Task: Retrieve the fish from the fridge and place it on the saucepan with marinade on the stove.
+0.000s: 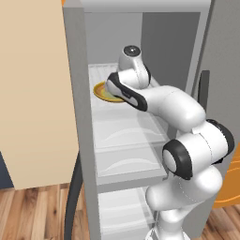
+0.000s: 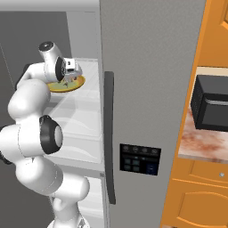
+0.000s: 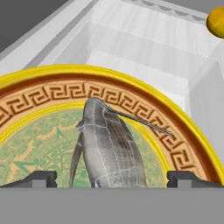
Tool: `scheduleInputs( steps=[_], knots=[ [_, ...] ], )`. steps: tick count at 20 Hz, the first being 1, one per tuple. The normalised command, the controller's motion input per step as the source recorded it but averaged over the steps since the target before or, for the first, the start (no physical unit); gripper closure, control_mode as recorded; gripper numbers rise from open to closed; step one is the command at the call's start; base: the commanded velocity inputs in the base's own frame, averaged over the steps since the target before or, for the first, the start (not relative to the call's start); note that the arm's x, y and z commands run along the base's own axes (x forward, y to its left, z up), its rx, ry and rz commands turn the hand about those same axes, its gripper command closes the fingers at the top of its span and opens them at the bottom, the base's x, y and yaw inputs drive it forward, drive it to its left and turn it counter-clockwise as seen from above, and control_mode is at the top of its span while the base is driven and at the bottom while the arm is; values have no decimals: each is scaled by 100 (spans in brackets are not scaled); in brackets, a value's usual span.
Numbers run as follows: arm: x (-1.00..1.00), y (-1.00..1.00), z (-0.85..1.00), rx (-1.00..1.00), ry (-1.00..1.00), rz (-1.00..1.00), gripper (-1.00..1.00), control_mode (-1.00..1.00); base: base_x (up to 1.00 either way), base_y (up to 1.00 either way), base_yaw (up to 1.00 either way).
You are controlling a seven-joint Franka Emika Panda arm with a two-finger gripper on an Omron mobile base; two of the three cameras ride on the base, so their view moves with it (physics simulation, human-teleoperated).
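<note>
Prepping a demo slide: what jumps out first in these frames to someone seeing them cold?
The white arm reaching deep into the open fridge, its open tool poised over the fish, one fingertip on each side. The grey fish lies on a yellow-rimmed plate with a green centre, sitting on an upper white shelf. In the right base view, a black microwave sits on a counter to the fridge's right.
</note>
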Motion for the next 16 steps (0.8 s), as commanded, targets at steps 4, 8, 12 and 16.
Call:
scheduleInputs(
  steps=[4,8,12,16],
  knots=[
    [2,12,-24,0,0,0,100,-100,0,0,0],
    [0,0,-1,0,0,0,100,-100,0,0,0],
    [0,0,0,0,0,0,100,-100,0,0,0],
    [0,0,7,0,-6,0,100,-100,0,0,0]
  ],
)
